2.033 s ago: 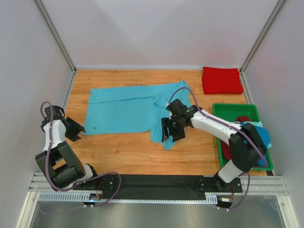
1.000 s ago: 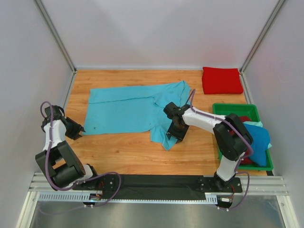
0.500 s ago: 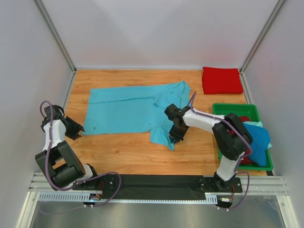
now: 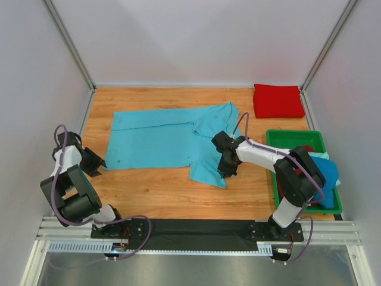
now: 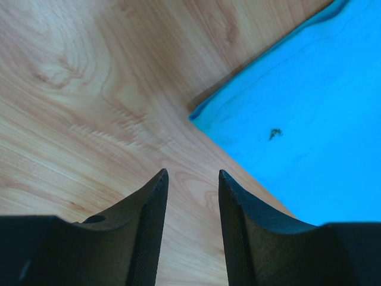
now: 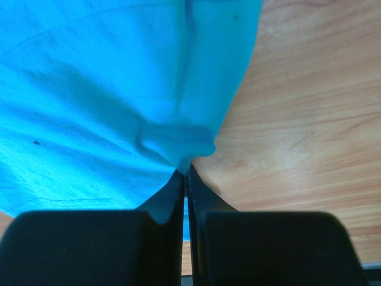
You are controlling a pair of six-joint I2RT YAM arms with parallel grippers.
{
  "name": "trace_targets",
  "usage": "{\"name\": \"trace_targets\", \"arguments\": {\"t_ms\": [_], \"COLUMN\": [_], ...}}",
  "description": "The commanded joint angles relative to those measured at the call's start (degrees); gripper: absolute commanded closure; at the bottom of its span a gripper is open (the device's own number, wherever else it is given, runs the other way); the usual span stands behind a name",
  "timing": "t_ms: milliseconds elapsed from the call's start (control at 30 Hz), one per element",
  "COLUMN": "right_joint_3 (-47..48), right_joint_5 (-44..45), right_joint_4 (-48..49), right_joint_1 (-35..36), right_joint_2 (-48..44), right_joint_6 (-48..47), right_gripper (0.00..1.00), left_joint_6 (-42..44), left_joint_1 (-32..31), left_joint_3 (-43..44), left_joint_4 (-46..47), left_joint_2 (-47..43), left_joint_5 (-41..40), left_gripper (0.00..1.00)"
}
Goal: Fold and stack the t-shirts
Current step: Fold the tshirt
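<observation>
Wooden table (image 4: 155, 190) is carrying the work. My left gripper (image 5: 192, 176) is hovering over bare wood beside a corner of the turquoise t-shirt (image 4: 155, 140), fingers narrowly apart, empty. The shirt is lying spread mid-table. My right gripper (image 6: 185, 173) is pinching a bunched fold at its near right edge. Folded red t-shirt (image 4: 278, 100) is sitting far right.

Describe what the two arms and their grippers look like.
Both the left arm and right arm are white shells with black joints, each carrying a looping purple cable. The left gripper and right gripper have black, tapering fingers; the left's inner faces look finely textured.
</observation>
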Motion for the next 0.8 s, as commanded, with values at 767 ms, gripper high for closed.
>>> {"name": "trace_targets", "arguments": {"t_ms": [767], "right_joint_3": [-2.2], "right_joint_5": [4.7], "right_joint_4": [0.8], "right_joint_1": [-0.8], "right_joint_2": [-5.5], "right_joint_6": [-7.2], "right_gripper": [1.00], "left_joint_6": [-1.2], "left_joint_1": [0.6], "left_joint_3": [4.8], "left_joint_4": [6.1], "left_joint_2": [15.1], "left_joint_5": [0.7], "left_gripper": [0.71]}}
